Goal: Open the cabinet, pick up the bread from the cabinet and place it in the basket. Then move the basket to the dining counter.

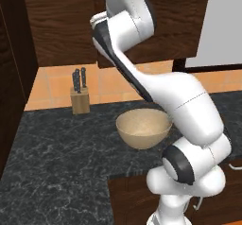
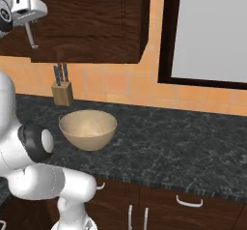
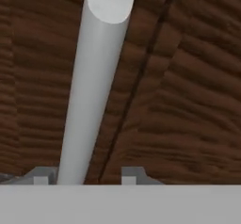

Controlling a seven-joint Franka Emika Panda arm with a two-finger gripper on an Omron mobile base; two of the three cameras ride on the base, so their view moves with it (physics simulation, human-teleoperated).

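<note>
The pincer (image 3: 84,177) sits up at the cabinet (image 3: 188,100) door, its fingertips (image 3: 133,175) open to either side of the silver bar handle (image 3: 94,91), not gripping it. Below the cabinet, the basket (image 1: 143,127) rests on the black tabletop (image 1: 56,158), near the knife block (image 1: 80,96).

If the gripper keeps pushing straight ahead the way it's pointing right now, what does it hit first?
Most likely the cabinet door. The silver bar handle already runs between the fingertips, so the gripper straddles it; the wood panel lies just behind. Depth is hard to judge.
</note>
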